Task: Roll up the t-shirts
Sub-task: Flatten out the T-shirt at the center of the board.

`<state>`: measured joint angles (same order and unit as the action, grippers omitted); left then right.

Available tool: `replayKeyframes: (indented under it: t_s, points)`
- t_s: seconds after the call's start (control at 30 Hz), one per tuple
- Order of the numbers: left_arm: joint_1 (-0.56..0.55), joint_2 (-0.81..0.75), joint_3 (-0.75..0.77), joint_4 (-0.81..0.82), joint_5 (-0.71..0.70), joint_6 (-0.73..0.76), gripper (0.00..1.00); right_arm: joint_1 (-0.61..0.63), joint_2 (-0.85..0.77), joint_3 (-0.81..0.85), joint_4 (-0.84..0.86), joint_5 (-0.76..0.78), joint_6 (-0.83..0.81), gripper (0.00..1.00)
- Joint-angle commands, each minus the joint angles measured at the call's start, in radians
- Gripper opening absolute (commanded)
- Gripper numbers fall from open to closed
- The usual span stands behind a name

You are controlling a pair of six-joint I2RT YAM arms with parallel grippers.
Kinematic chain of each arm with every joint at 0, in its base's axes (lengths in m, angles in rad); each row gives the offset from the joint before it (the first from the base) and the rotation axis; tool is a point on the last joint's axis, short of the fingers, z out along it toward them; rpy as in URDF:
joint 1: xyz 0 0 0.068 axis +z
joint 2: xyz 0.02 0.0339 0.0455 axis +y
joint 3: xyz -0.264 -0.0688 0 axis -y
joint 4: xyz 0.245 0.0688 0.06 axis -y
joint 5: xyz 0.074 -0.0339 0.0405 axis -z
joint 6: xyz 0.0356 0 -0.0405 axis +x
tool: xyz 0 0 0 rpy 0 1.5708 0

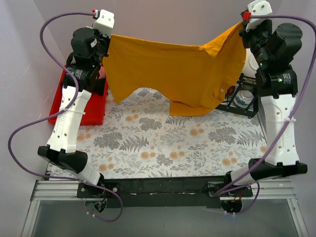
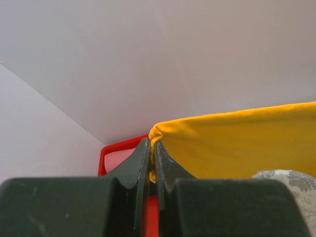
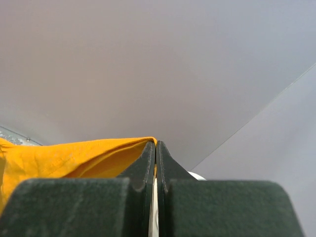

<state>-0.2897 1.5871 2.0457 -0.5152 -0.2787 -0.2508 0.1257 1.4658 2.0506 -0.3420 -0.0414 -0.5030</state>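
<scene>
An orange-yellow t-shirt [image 1: 173, 74] hangs stretched in the air between my two grippers above the far half of the table; its lower edge droops to the flowered cloth. My left gripper [image 1: 109, 35] is shut on the shirt's left top corner, which shows bunched between the jaws in the left wrist view [image 2: 153, 143]; the shirt [image 2: 237, 143] spreads to the right. My right gripper [image 1: 242, 22] is shut on the shirt's right top corner, pinched at the jaw tips in the right wrist view [image 3: 156, 144]; the shirt [image 3: 64, 158] hangs to the left.
A red tray [image 1: 94, 106] lies at the left behind the left arm, also in the left wrist view [image 2: 116, 153]. A black wire rack [image 1: 247, 101] with a white mug [image 1: 243, 98] stands at the right. A flowered tablecloth [image 1: 163, 143] covers the table.
</scene>
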Motion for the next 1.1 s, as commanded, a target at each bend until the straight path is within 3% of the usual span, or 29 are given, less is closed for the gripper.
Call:
replayKeyframes:
  t_s: [0.0,0.2,0.53,0.8,1.03,1.07]
  points:
    - [0.004,-0.159,-0.01,0.006,0.038,-0.013,0.0,-0.001,-0.143,-0.02,0.015,-0.057,0.021,0.01]
    - [0.006,-0.335,-0.099,-0.048,0.082,-0.045,0.0,-0.001,-0.254,0.094,-0.15,-0.103,0.001,0.01]
    - [0.006,-0.516,0.025,-0.203,0.17,-0.041,0.0,-0.04,-0.476,0.186,-0.324,-0.167,0.03,0.01]
    - [0.007,-0.57,0.062,-0.206,0.21,-0.031,0.0,-0.207,-0.562,0.198,-0.301,-0.366,0.093,0.01]
    - [0.007,-0.52,-0.004,-0.132,0.176,0.013,0.0,-0.245,-0.51,0.151,-0.216,-0.396,0.199,0.01]
    - [0.006,-0.513,-0.025,-0.125,0.165,0.021,0.0,-0.245,-0.507,0.087,-0.203,-0.402,0.199,0.01]
